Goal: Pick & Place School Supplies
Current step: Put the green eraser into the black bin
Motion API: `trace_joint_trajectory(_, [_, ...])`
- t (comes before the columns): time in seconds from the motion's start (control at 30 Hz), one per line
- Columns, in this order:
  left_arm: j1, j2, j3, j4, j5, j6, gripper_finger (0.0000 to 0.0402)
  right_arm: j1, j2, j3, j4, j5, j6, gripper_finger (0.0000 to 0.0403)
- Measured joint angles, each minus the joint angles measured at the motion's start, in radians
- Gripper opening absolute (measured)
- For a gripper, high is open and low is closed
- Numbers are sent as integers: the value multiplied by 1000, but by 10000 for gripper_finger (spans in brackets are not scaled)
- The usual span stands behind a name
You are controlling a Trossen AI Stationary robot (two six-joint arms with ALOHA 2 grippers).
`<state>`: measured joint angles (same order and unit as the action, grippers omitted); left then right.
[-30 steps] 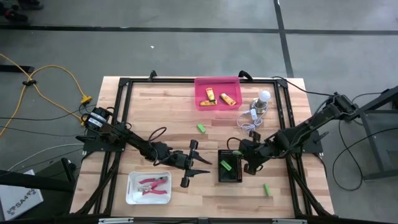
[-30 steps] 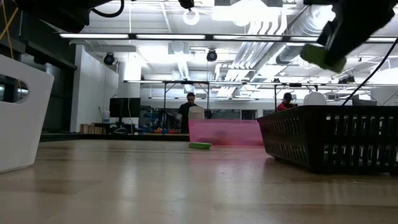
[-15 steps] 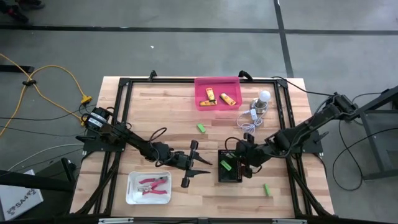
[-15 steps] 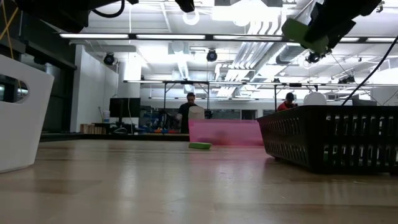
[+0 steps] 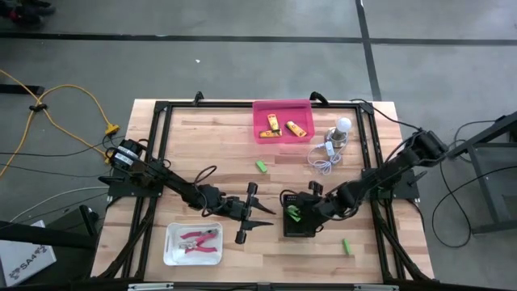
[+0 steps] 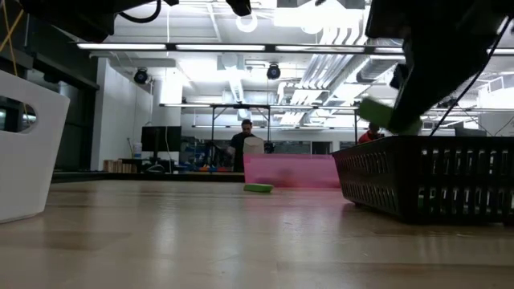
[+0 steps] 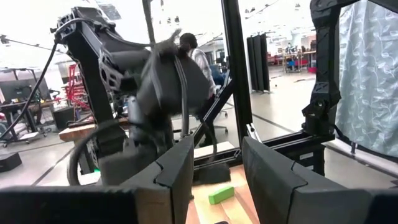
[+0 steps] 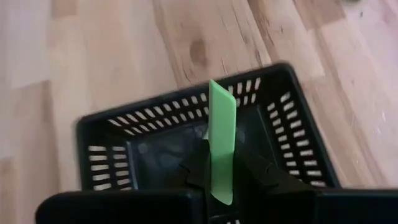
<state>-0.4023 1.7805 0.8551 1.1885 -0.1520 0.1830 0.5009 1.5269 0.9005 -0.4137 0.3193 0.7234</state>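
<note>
Green block (image 8: 222,142), flat and oblong, is clamped between the right gripper (image 5: 300,212) fingers, above the perforated black basket (image 5: 300,229). Left gripper (image 5: 257,212) hovers part-open, holding nothing. White tray (image 5: 171,246) contains pink-handled pliers (image 5: 199,241); pink bin (image 5: 263,134) contains three yellow-orange pieces (image 5: 296,128). Two green blocks (image 5: 262,166) lie on the wooden table (image 5: 210,137).

Open wood btwn white tray (image 5: 171,252) & black basket (image 5: 288,229), left gripper (image 5: 257,213) partly blocking.
</note>
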Motion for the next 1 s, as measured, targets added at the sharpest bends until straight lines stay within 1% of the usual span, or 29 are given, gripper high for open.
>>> trace_joint_trajectory(0.2, [0,0,0,0,0,0,134,-15,71,0,0,-12,61,34])
trace_joint_trajectory(0.4, [0,0,0,0,5,0,134,-42,121,0,7,-35,76,34])
trace_joint_trajectory(0.8, [0,0,0,0,4,0,134,-78,129,0,7,-45,92,35])
trace_joint_trajectory(1.0, [0,0,0,0,3,0,134,-78,129,0,7,-60,92,57])
